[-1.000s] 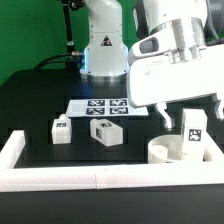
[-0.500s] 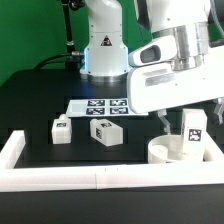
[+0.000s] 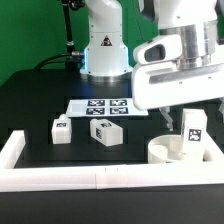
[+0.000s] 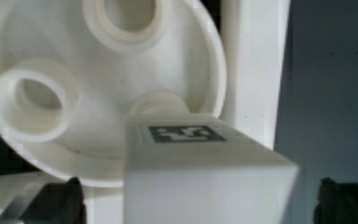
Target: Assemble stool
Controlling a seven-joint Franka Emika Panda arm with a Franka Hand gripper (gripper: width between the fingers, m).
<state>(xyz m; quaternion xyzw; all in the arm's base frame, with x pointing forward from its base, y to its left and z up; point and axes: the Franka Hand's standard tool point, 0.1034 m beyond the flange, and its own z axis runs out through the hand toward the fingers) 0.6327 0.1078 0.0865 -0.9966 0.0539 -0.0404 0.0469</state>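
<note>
The round white seat (image 3: 165, 152) lies flat at the exterior view's right, against the border rail. One tagged leg (image 3: 192, 131) stands upright on it. My gripper (image 3: 190, 117) hangs over that leg, open, with one finger on each side and apart from it. In the wrist view the leg (image 4: 202, 165) fills the middle between the dark fingertips (image 4: 51, 203), in front of the seat (image 4: 87, 90) and its socket holes. Two more legs (image 3: 61, 130) (image 3: 106, 131) lie loose on the black table, left of the seat.
The marker board (image 3: 98, 105) lies flat behind the loose legs. A long white border rail (image 3: 90, 178) runs along the front and turns up the exterior view's left side. The arm's base (image 3: 103, 50) stands at the back.
The hand has shifted slightly toward the exterior view's right above the standing leg. Its jaws have stayed open, and the leg and seat have not moved.
</note>
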